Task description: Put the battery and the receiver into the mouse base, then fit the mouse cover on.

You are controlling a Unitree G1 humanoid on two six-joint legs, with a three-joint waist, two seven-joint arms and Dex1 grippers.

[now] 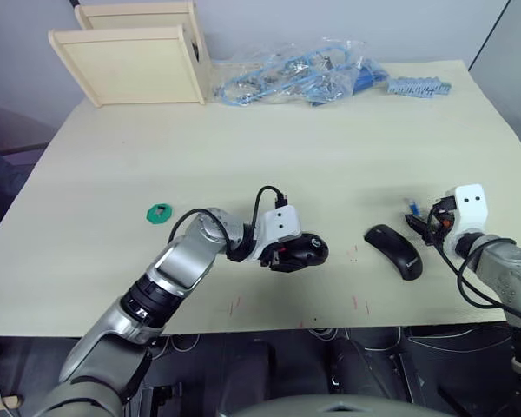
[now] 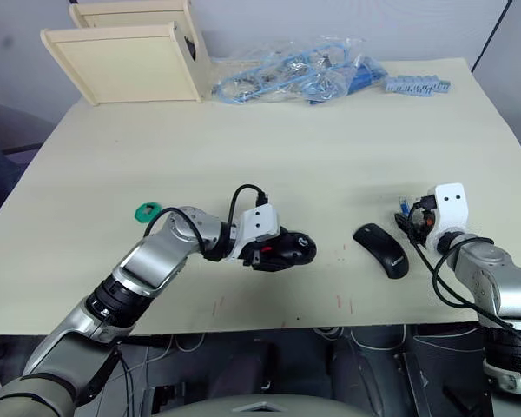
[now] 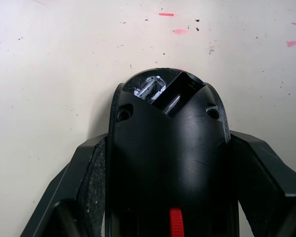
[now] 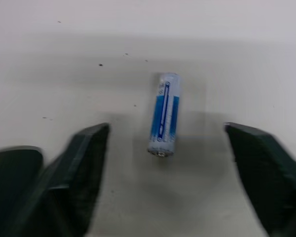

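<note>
Alignment is what matters for my right claw [image 4: 163, 148]: its fingers are spread wide and empty, and the slim blue cylinder battery with the silver end [image 4: 164, 114] lies on the pale desk [image 1: 330, 148] just ahead between them, long axis pointing away from the wrist. My left claw [image 1: 282, 252] is clamped on the black oval mouse base with red parts [image 3: 170, 158], well apart.

There is one table [image 1: 269, 148]. On it lie one battery [image 4: 164, 114], one mouse base [image 1: 306, 250], one mouse cover [image 1: 395, 250], one green disc [image 1: 159, 212], one bag of blue cables [image 1: 295, 76] and one wooden rack [image 1: 130, 62].
</note>
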